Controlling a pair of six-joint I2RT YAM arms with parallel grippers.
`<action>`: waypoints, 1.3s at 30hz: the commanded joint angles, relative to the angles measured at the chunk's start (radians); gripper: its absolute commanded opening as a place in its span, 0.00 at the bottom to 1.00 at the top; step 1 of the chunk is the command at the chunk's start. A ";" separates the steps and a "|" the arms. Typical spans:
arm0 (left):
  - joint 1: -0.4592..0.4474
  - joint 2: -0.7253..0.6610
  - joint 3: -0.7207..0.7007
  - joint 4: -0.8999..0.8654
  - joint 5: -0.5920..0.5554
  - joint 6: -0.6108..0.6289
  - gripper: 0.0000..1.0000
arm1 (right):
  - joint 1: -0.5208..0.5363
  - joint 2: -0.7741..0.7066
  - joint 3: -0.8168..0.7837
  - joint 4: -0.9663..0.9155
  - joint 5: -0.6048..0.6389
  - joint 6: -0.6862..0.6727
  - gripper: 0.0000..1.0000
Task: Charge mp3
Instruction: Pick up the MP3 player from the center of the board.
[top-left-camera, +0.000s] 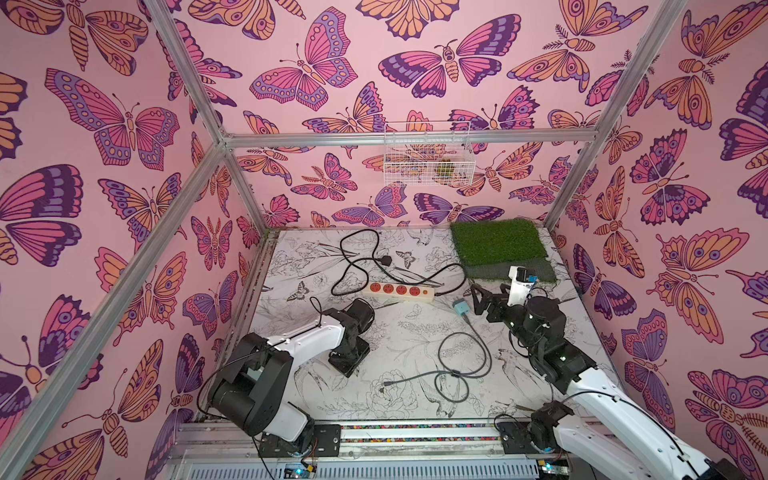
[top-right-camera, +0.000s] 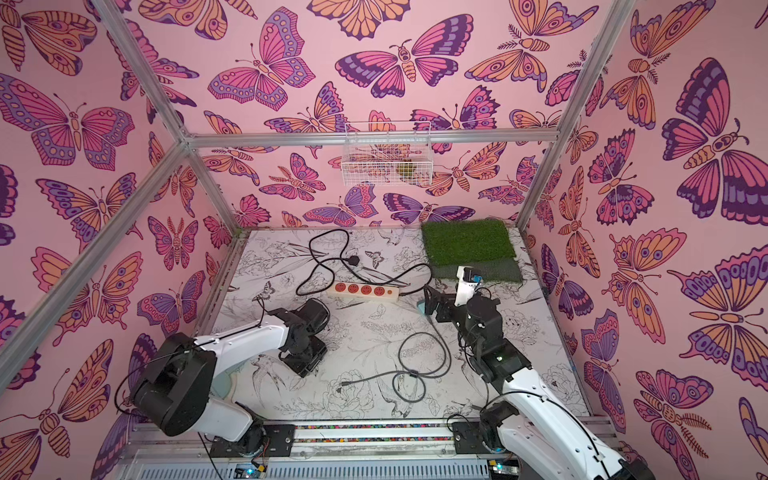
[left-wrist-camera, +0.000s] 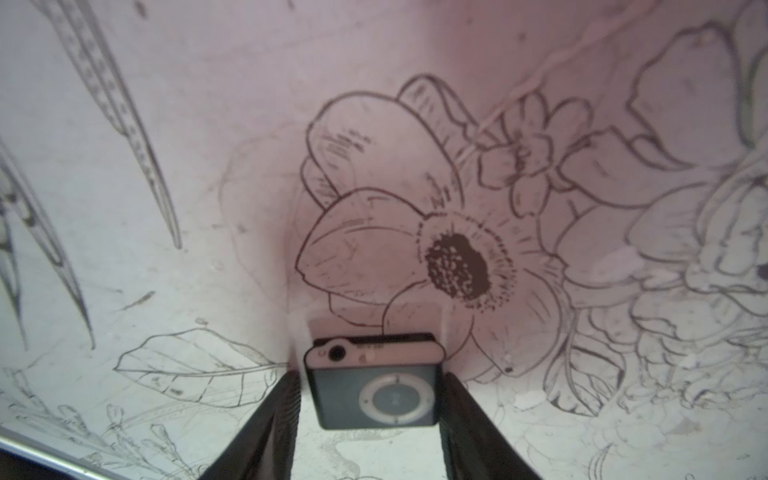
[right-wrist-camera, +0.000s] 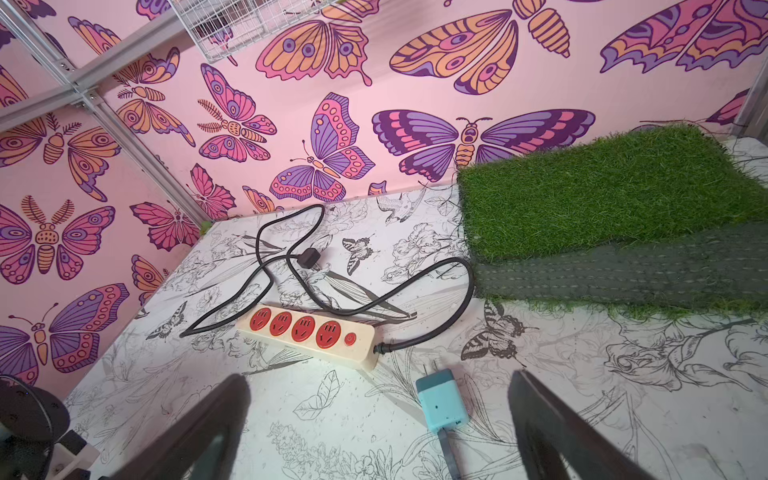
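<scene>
Near the left of the surface (left-wrist-camera: 174, 174), a white sheet printed with black line drawings of flowers and leaves, the left claw (left-wrist-camera: 371, 375) pointed down. Its two black fingers (left-wrist-camera: 266, 428) stood partly open, one on either side of the mp3 (left-wrist-camera: 374, 390). A sliver of pale surface showed along one side of the mp3. The other finger stood right at its edge, and contact there could not be told. No closed grip showed.

The mp3 was a small flat square with rounded corners and a dark face with a pale round control ring. One glossy end edge had a round socket hole. The marks on the ring were too blurred to read. In both top views the left arm's wrist covered the mp3.

Farther right, a thin black cable (top-left-camera: 465, 357) lay in a loose coil. Beyond it the right claw (right-wrist-camera: 380, 376) was spread wide and held nothing. A teal charger adapter (right-wrist-camera: 440, 399), a smooth rounded block with metal prongs, lay on the surface between its fingers.

Farther off lay a cream power strip (right-wrist-camera: 307, 332) with four red sockets and a red switch. Its thick black cord looped away to a three-pin plug (right-wrist-camera: 309, 257). At the far right sat a shaggy green artificial grass mat (right-wrist-camera: 582, 199). A white wire basket (top-left-camera: 428, 158) hung on the butterfly-patterned back wall.
</scene>
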 joint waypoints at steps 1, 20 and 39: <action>0.010 0.021 -0.040 0.017 -0.014 0.024 0.54 | 0.009 0.005 0.029 -0.001 -0.001 -0.012 0.99; 0.016 0.029 -0.036 0.075 0.003 0.095 0.58 | 0.018 0.018 0.030 0.002 0.005 -0.019 0.99; 0.020 -0.043 -0.030 0.001 -0.043 0.148 0.95 | 0.026 0.022 0.033 0.001 0.013 -0.027 0.99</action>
